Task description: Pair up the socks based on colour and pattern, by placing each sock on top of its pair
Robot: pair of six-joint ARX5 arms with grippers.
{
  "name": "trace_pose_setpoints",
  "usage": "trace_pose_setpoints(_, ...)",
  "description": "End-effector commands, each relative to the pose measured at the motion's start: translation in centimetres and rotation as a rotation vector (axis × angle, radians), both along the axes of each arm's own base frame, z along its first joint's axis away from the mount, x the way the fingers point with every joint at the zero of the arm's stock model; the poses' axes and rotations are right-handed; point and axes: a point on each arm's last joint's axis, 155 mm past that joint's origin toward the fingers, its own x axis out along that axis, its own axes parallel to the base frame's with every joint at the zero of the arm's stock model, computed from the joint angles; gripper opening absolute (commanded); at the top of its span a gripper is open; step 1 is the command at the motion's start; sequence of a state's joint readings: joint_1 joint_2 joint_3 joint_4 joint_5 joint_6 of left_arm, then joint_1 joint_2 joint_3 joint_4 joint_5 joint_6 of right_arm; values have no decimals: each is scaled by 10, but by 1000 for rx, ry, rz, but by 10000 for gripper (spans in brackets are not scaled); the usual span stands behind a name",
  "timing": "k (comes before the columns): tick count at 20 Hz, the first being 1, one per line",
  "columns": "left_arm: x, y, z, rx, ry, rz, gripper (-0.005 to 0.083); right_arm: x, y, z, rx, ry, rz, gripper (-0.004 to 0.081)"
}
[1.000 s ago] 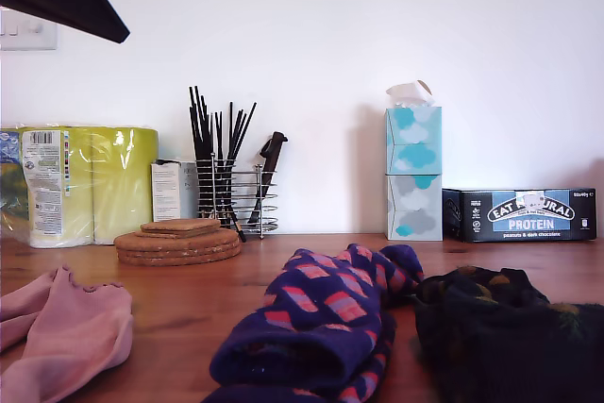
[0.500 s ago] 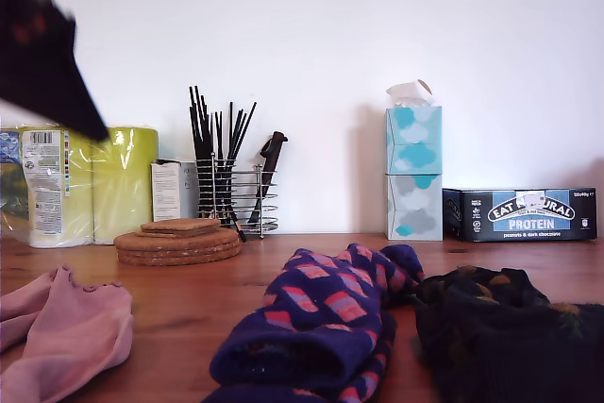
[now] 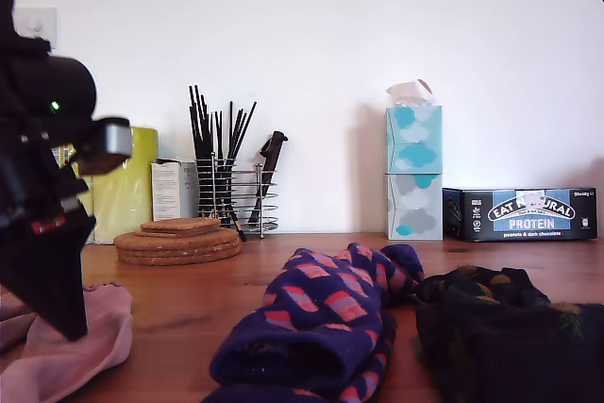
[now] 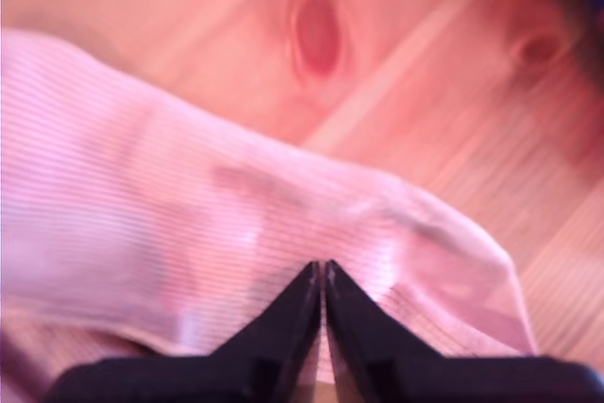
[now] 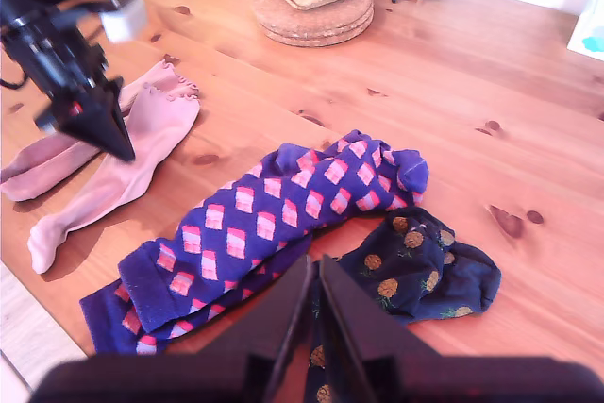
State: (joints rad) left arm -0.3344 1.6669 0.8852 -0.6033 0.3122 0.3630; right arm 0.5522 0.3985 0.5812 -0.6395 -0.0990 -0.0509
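my first gripper (image 4: 324, 276), jaws closed and empty, hangs just above the pink socks (image 5: 113, 153) at the exterior view's left. if it descends closed, it only pushes them aside.

Ribbed knit pink sock (image 4: 236, 224) lies on smooth, knotty wooden table (image 5: 453, 73).

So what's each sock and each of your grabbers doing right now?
Pink socks: lying side by side, overlapping, not stacked.
Navy diamond socks: one on top of the other.
Dark pineapple socks: bunched in a heap.
My first gripper: jaws shut, just above a pink sock.
My second gripper: jaws shut, high up, empty.
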Motion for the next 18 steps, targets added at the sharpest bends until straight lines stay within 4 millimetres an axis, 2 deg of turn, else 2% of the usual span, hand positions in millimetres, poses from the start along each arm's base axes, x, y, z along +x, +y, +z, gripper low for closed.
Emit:
trace_pose_setpoints(1,-10,1,-13,28,30,-17,-21,-1,3,2,5,-7,14,-13)
trace_pose_setpoints(5,-11,-9,-29,41,40,-37,-21,0,3,4,9,-14,13,-13)
trace_pose_setpoints(9,-13,-28,-39,35,23,-92,-21,0,3,5,12,-17,14,-13)
trace_pose_setpoints(14,-14,-54,-37,15,-39,-171,-21,1,4,5,12,-17,14,-13)
trace_pose_setpoints(18,-16,-57,-26,29,-10,-182,-21,1,4,5,11,-16,14,-13)
